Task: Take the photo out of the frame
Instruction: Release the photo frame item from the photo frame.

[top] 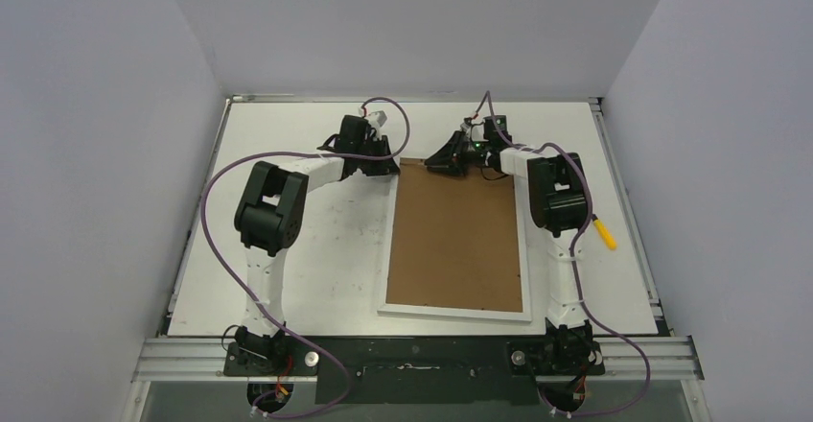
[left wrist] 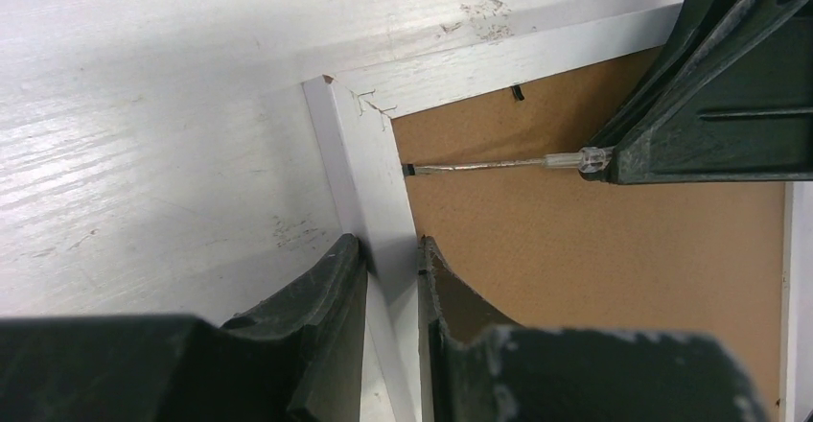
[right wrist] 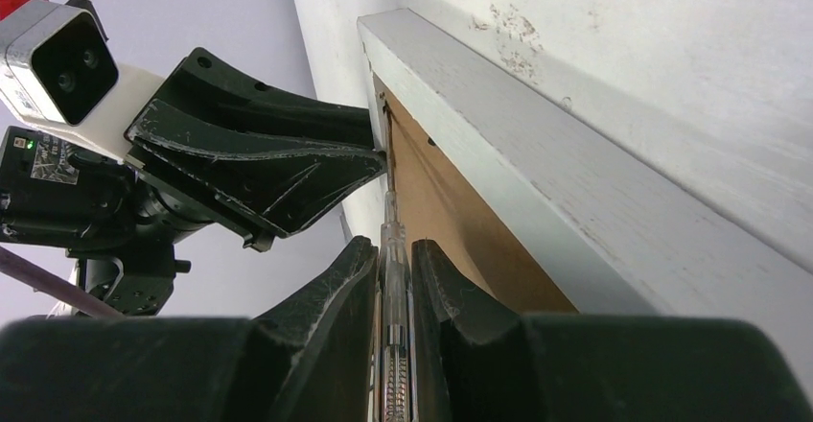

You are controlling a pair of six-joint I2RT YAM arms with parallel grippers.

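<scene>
The frame [top: 455, 309] lies face down on the table, its brown fibreboard back [top: 458, 235] turned up inside a narrow white border. My left gripper [left wrist: 388, 249] is shut on the white border [left wrist: 369, 173] just below the frame's far left corner, one finger outside the rail and one over the board. My right gripper [right wrist: 393, 247] is shut on a slim clear-handled screwdriver [right wrist: 393, 240]. Its metal shaft [left wrist: 499, 163] lies across the board, and its tip is at a small black tab [left wrist: 410, 169] on the left rail's inner edge. The photo is hidden under the backing.
A second black tab [left wrist: 518, 91] sits on the far rail. A yellow-handled object [top: 605, 232] lies on the table right of the frame, beside the right arm. Both grippers [top: 388, 165] [top: 436, 164] crowd the frame's far left corner. Walls enclose the table.
</scene>
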